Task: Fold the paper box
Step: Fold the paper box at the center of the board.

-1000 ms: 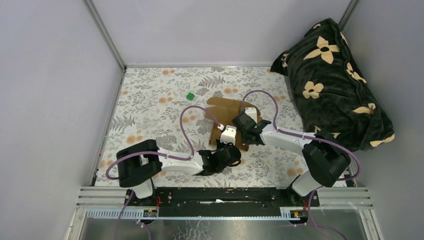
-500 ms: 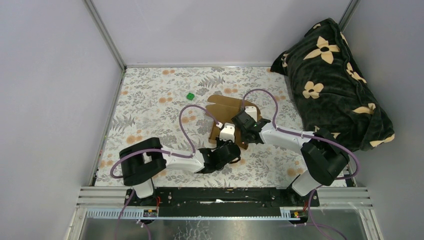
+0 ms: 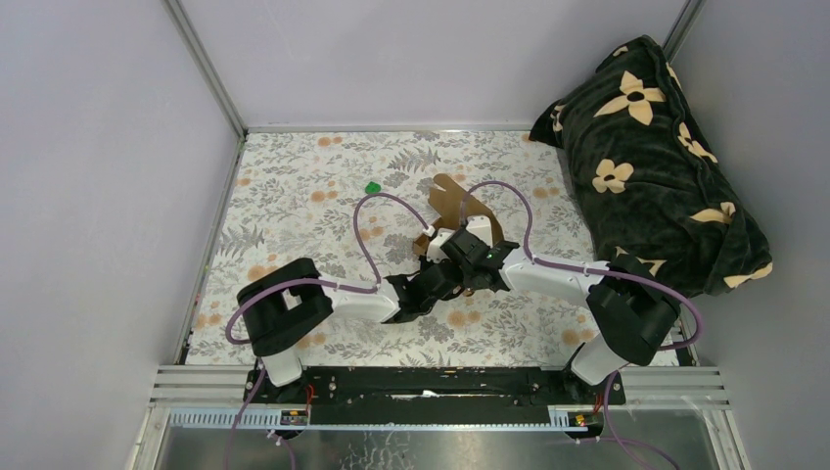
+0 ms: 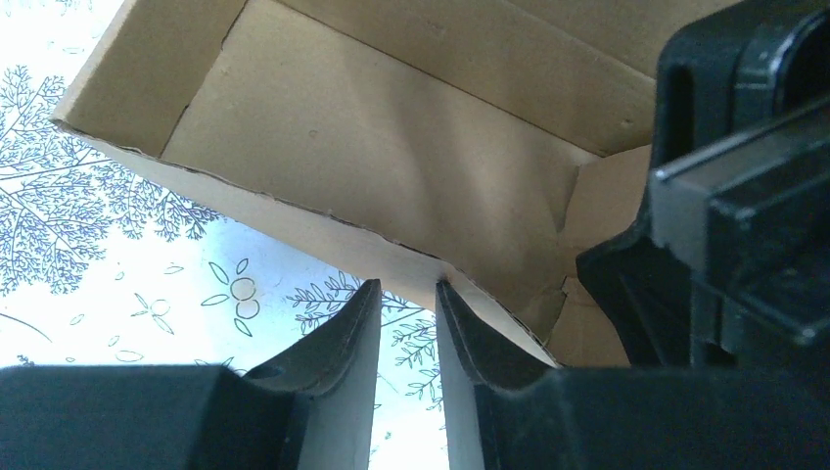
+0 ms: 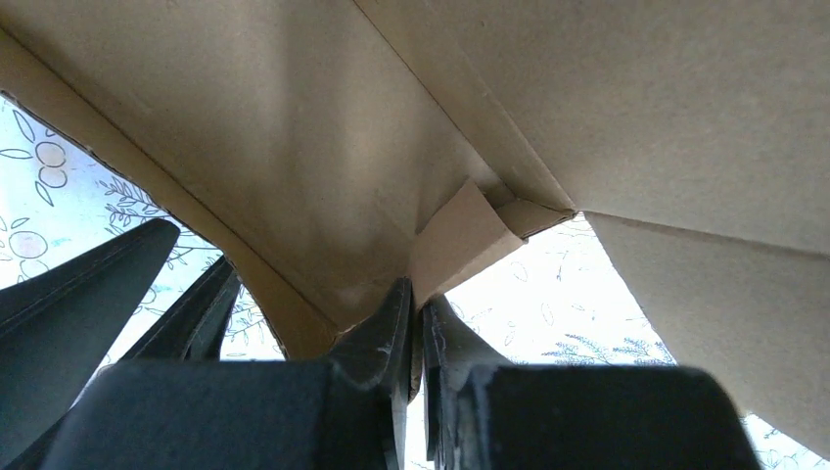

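Toward the left, tablecloth (image 3: pixel 294 196): pale, printed with leaves and orange blossoms, covering the table.
Green cube (image 3: pixel 373 186): tiny, on the cloth left of the cardboard and apart from it, towards the far side.
Left gripper (image 4: pixel 408 299): reaching in low from the left. Its fingers stand a narrow gap apart, with only cloth showing between them. The tips sit just at the near lower edge of the paper box (image 4: pixel 391 147), and the right-hand tip seems to touch that edge.
Paper box, place: near the middle of the table, between and just beyond the two grippers. It is plain brown, partly formed, tilted and open, with one flap lifted towards the back.
Paper box, inside: the left wrist view shows a floor panel, raised side walls and a creased corner.
Right gripper (image 5: pixel 415 299): coming in from the right. Its fingers are almost together, pinching a small folded tab at a corner of the cardboard.
Cushion (image 3: pixel 646 147): dark with cream flowers, propped in the far right corner, well apart from the box.
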`<state>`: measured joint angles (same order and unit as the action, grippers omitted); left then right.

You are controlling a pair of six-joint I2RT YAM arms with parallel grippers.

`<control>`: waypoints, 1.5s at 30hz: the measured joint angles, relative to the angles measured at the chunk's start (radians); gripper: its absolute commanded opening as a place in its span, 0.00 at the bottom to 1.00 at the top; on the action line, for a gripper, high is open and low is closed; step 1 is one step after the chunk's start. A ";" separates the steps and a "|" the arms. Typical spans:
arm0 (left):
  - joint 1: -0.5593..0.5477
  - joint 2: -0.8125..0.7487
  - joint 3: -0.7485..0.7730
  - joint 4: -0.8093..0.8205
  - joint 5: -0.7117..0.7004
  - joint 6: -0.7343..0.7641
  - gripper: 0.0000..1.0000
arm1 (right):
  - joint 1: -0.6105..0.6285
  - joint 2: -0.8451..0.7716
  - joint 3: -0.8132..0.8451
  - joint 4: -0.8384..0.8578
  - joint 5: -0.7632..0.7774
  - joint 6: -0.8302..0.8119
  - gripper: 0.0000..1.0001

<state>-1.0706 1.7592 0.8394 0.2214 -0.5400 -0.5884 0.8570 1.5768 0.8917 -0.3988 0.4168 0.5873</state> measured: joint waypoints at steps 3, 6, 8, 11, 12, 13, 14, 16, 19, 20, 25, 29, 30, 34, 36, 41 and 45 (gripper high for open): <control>0.000 -0.001 -0.001 0.000 0.001 0.000 0.35 | 0.000 0.000 0.000 -0.001 0.001 0.005 0.20; 0.000 -0.009 -0.010 0.002 0.007 -0.002 0.35 | 0.003 0.000 0.000 -0.008 0.001 0.013 0.27; 0.000 -0.027 -0.028 0.004 0.013 -0.009 0.35 | 0.014 -0.002 0.000 -0.013 0.000 0.017 0.28; -0.002 -0.060 -0.062 0.010 0.020 -0.027 0.35 | 0.036 -0.002 0.001 -0.016 0.000 0.024 0.33; -0.004 -0.072 -0.073 0.011 0.021 -0.034 0.35 | 0.041 -0.002 0.002 -0.016 0.000 0.028 0.37; -0.004 -0.082 -0.081 0.011 0.021 -0.041 0.35 | 0.047 -0.002 0.003 -0.016 -0.001 0.031 0.41; -0.005 -0.088 -0.087 0.011 0.020 -0.047 0.35 | 0.051 -0.002 0.003 -0.016 -0.006 0.035 0.44; -0.009 -0.096 -0.095 0.011 0.019 -0.058 0.35 | 0.057 -0.002 0.004 -0.018 -0.018 0.041 0.51; -0.018 -0.098 -0.097 0.012 0.018 -0.077 0.35 | 0.061 -0.002 0.006 -0.023 -0.032 0.048 0.54; -0.021 -0.098 -0.098 0.012 0.017 -0.085 0.35 | 0.063 -0.002 0.008 -0.025 -0.035 0.049 0.55; -0.042 -0.098 -0.100 0.011 0.008 -0.115 0.35 | 0.063 -0.011 0.009 -0.049 -0.036 0.062 0.57; -0.064 -0.103 -0.100 0.011 0.001 -0.137 0.35 | 0.060 -0.027 0.009 -0.071 -0.035 0.067 0.57; -0.069 -0.103 -0.100 0.011 -0.002 -0.143 0.35 | 0.058 -0.030 0.011 -0.077 -0.034 0.069 0.57; -0.083 -0.104 -0.100 0.010 -0.006 -0.173 0.35 | 0.052 -0.031 0.015 -0.090 -0.033 0.077 0.57; -0.093 -0.105 -0.100 0.010 -0.013 -0.188 0.35 | 0.047 -0.034 0.015 -0.091 -0.032 0.082 0.59; -0.130 -0.122 -0.100 0.009 -0.023 -0.204 0.35 | 0.012 -0.052 0.016 -0.090 -0.024 0.092 0.62; -0.158 -0.137 -0.100 0.010 -0.025 -0.218 0.35 | -0.021 -0.053 0.016 -0.087 -0.016 0.103 0.62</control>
<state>-1.2289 1.6222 0.7391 0.2310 -0.5652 -0.8062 0.8364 1.5234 0.9077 -0.4858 0.4007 0.6903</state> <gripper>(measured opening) 0.351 0.624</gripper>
